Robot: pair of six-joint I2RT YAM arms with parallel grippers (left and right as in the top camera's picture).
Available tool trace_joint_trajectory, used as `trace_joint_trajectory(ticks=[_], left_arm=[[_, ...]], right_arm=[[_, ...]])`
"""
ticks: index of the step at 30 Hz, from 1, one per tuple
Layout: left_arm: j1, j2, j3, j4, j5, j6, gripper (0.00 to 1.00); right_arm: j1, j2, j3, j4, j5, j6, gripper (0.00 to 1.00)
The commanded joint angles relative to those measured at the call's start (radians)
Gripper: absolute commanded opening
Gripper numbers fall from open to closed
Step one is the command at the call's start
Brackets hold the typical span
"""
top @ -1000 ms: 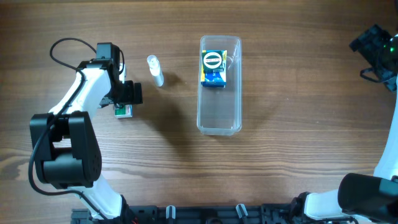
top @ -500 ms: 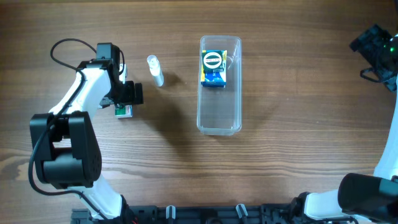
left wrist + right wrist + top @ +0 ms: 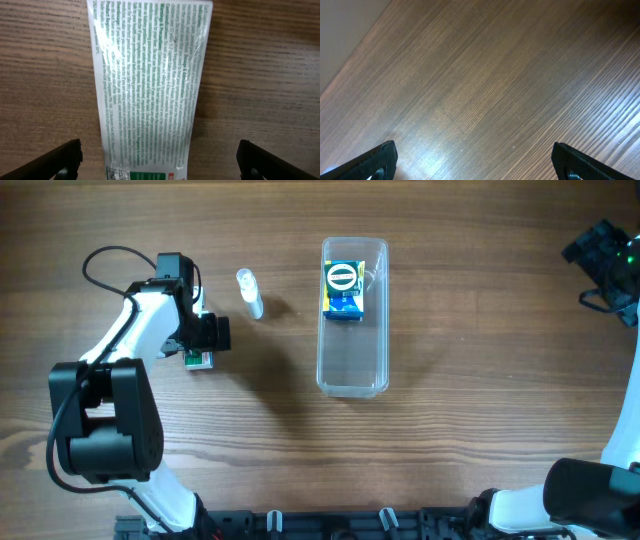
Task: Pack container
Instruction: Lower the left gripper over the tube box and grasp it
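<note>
The desk (image 3: 480,380) carries a clear container (image 3: 352,365), open-topped to receive items. The left end effector (image 3: 161,161), spread wide and empty, straddles a green-printed box (image 3: 150,85) lying flat, evidently positioned for grasping. The right end effector (image 3: 477,161), likewise wide and empty, hovers over bare desk. A blue packet (image 3: 343,292) already occupies one end of the container.

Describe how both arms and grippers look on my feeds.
Left arm: white links, black joints, a thin black cable looping by the wrist, and a black left gripper. Right arm: the same white and black; the right gripper is black, with a green light.
</note>
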Motion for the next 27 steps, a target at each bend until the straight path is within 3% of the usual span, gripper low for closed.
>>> trace_joint_trajectory(ticks=[1, 27], left_arm=[[0.005, 0.011, -0.01, 0.006, 0.009, -0.014, 1.0], [0.006, 0.045, -0.01, 0.039, -0.059, -0.006, 1.0]], right_arm=[[0.0, 0.005, -0.001, 0.0, 0.01, 0.014, 1.0], [0.0, 0.005, -0.001, 0.0, 0.01, 0.014, 1.0]])
